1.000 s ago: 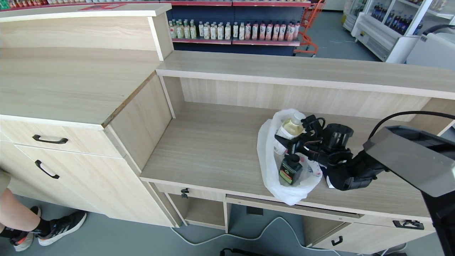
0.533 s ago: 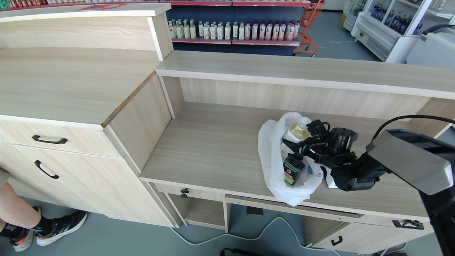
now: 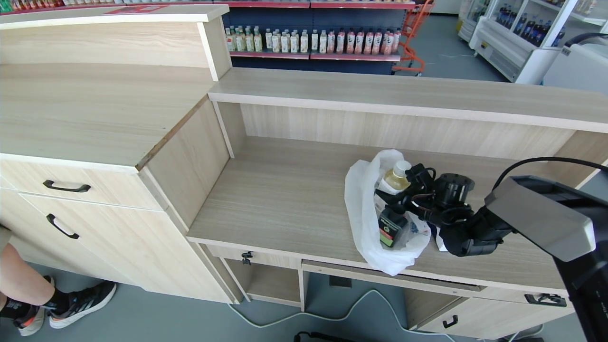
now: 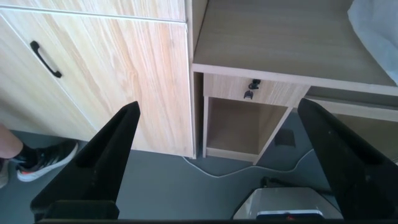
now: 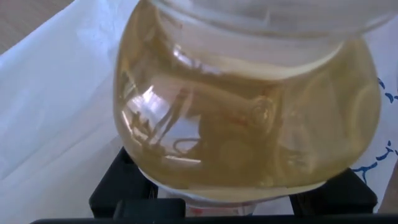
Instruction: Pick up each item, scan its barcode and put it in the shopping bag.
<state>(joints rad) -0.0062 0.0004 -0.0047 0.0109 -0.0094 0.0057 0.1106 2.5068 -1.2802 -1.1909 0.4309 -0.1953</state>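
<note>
Right gripper (image 3: 393, 195) is clamped on the tea bottle (image 3: 395, 178), with a finger seen on each side of the body. The bottle is held upright, cap up, inside the mouth of the white bag (image 3: 362, 213), which is set on the counter (image 3: 285, 199) near its front edge. The gripper is entered from the bag's 3 o'clock side. A dark bottle (image 3: 391, 229) is seen in the bag at 6 o'clock of the tea bottle, just beside it; contact cannot be told. Bag film is bunched at 9 o'clock. The counter's back wall (image 3: 380, 128) is well apart at 12 o'clock. Left gripper (image 4: 219, 106) is spread wide with nothing held, over the floor by a keyed drawer (image 4: 250, 94).
</note>
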